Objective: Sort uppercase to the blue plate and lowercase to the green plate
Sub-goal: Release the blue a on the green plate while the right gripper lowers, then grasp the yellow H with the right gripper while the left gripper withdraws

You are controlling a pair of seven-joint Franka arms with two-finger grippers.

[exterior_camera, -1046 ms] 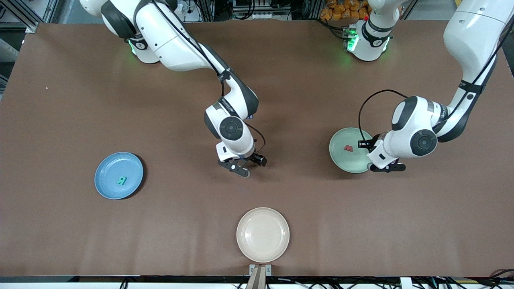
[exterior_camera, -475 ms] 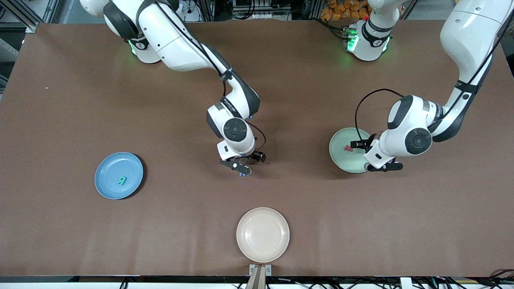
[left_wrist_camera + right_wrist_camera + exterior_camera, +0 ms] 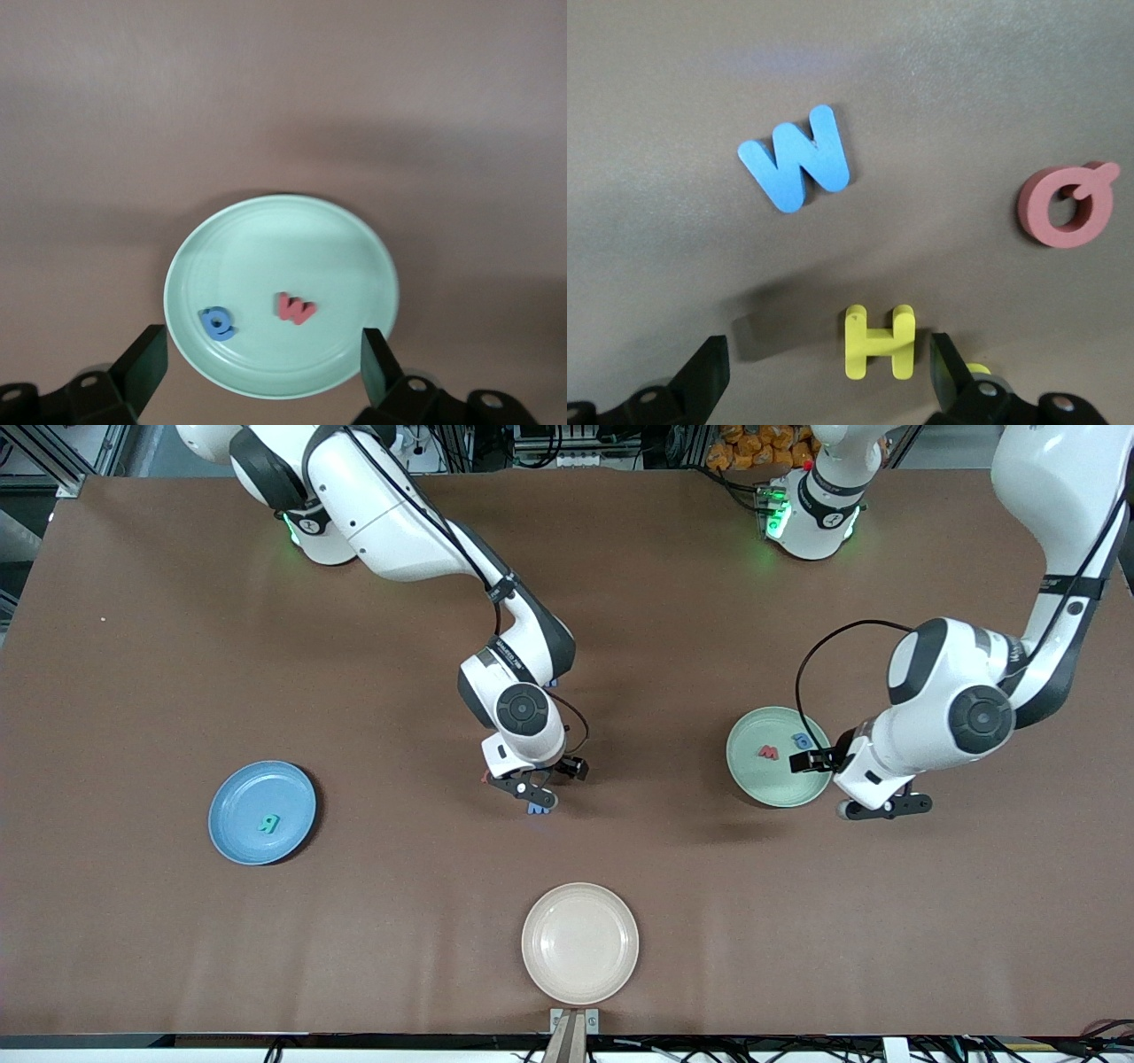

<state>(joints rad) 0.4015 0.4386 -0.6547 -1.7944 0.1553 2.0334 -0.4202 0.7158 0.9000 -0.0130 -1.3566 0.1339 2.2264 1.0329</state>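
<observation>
Front view: left end effector [image 3: 873, 808] hangs spread apart at the green plate's [image 3: 753, 779] 4 o'clock rim; two letters inside, red w [image 3: 768, 753], blue a [image 3: 802, 740]. Right end effector [image 3: 532, 788], fingers parted, hovers over yellow H [image 3: 879, 342]; teal R [image 3: 268, 824] lies on blue plate [image 3: 232, 797].

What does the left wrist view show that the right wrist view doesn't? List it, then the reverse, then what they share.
Left wrist view only: the green plate with the blue a and the red w lying in it, apart from each other.

Right wrist view only: the blue W, the red Q and the yellow H, all on the bare table, none on a plate.

Both: the brown table, and that arm's own gripper, left gripper and right gripper, open and holding nothing.
</observation>
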